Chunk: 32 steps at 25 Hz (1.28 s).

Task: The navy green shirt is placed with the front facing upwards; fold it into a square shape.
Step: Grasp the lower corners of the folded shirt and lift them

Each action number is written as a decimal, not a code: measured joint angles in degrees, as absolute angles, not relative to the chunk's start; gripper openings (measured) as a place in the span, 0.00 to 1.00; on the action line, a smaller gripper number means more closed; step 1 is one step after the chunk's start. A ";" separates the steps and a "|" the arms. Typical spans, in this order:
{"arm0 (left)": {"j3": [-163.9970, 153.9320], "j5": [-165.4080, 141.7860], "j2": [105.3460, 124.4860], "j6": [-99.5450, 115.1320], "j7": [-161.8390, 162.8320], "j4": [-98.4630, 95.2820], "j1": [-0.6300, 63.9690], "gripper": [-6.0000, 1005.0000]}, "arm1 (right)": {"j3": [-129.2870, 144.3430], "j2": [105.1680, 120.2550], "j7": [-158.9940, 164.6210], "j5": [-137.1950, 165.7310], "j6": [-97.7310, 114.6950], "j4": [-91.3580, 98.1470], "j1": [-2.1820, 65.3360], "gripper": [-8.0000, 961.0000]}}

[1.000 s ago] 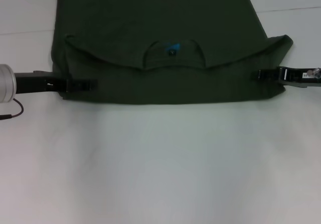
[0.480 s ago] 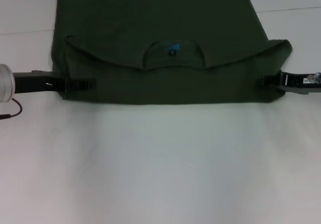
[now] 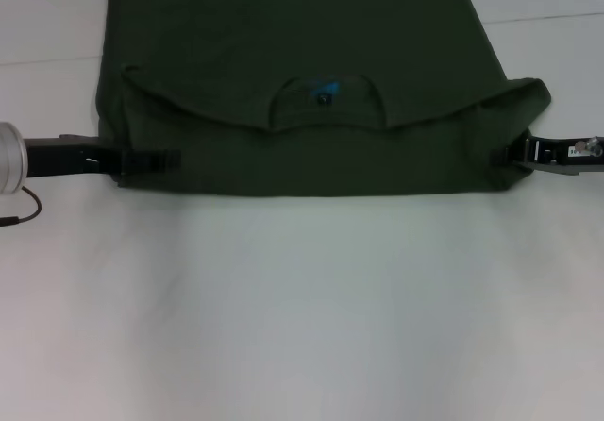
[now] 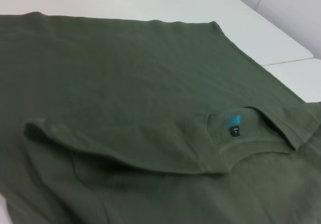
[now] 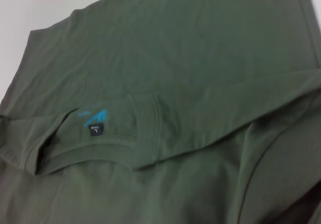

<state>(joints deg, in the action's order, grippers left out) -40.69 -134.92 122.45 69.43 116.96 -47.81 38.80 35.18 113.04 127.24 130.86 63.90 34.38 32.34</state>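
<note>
Lying folded on white table [image 3: 302, 308] — navy green shirt [image 3: 302, 81], left gripper [image 3: 156, 160] and right gripper [image 3: 505, 152] at its edges, grip unclear.

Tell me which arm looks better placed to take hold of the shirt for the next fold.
Probably right. The right tool is already closing low at the shirt edge on its side, while the left tool is still open above the opposite edge.

The shirt [image 3: 302, 81] is cut off at twelve o'clock, and the label [image 5: 96, 130] print is too small to read.
</note>
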 joint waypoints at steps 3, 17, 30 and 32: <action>-40.69 -134.98 122.20 69.61 117.12 -47.76 38.58 0.90 | 35.33 113.03 127.37 130.87 63.93 34.54 32.34 0.18; -40.70 -140.46 120.92 72.18 120.25 -45.52 40.47 0.90 | 34.17 112.66 127.33 130.37 64.11 35.04 31.94 0.04; -42.17 -141.30 121.00 63.52 120.42 -42.43 41.52 0.89 | 34.10 112.58 127.69 130.33 64.69 35.60 31.81 0.04; -42.80 -141.51 121.01 62.03 120.45 -41.62 41.73 0.89 | 34.10 112.59 127.70 130.33 64.70 35.60 31.81 0.04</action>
